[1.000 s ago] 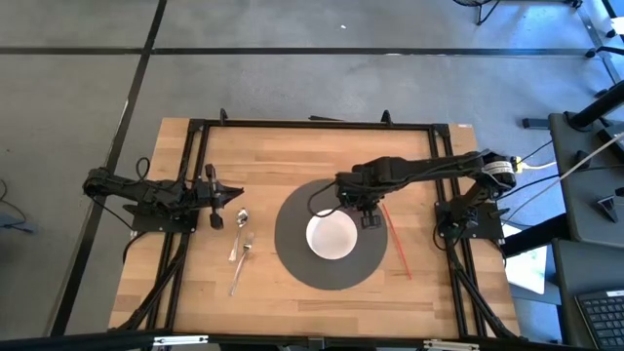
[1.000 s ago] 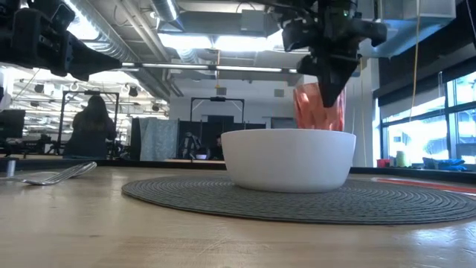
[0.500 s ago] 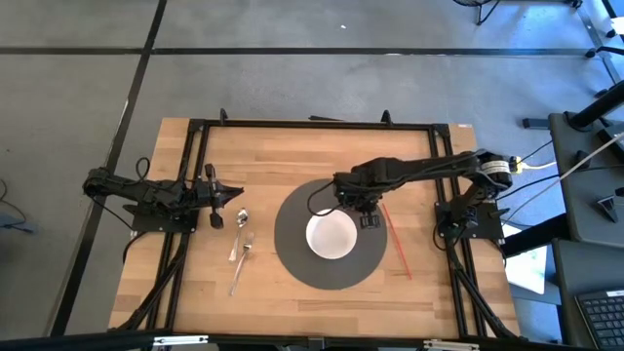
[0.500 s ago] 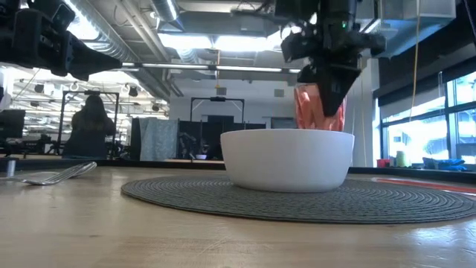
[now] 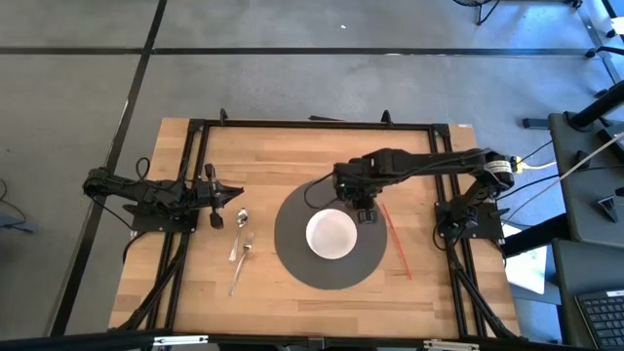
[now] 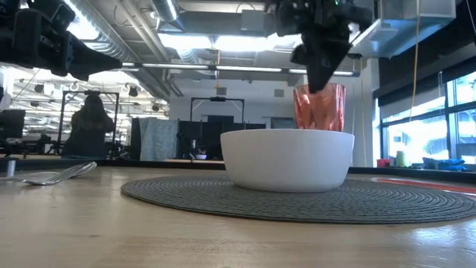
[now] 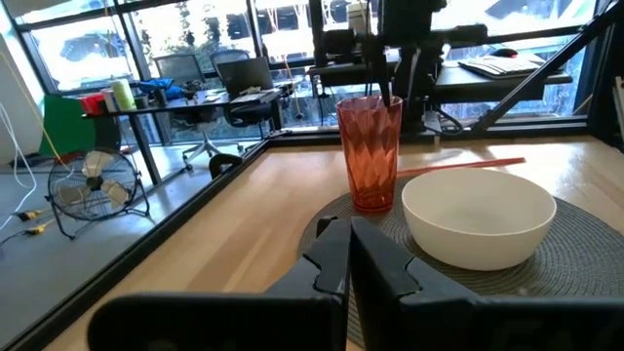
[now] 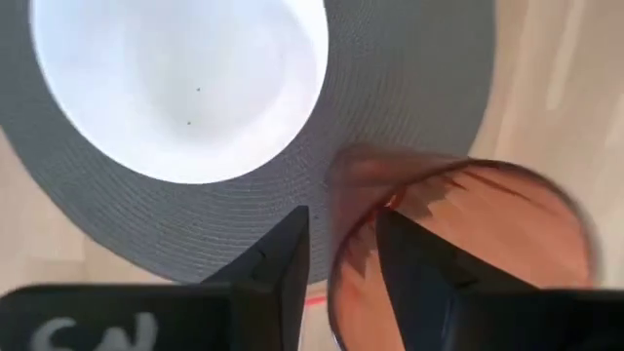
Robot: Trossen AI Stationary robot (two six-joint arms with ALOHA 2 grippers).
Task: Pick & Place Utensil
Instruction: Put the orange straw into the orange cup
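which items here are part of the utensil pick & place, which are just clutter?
Job items:
- spoon
- fork
- right tool, over the red cup
- left tool, waiting near the spoon

Lying about:
- white bowl
- round grey placemat
- red straw

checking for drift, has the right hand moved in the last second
Yes. In the low view the right hand has risen: earlier its tips hung just below the red cup's rim, now they sit at the top of the red cup.
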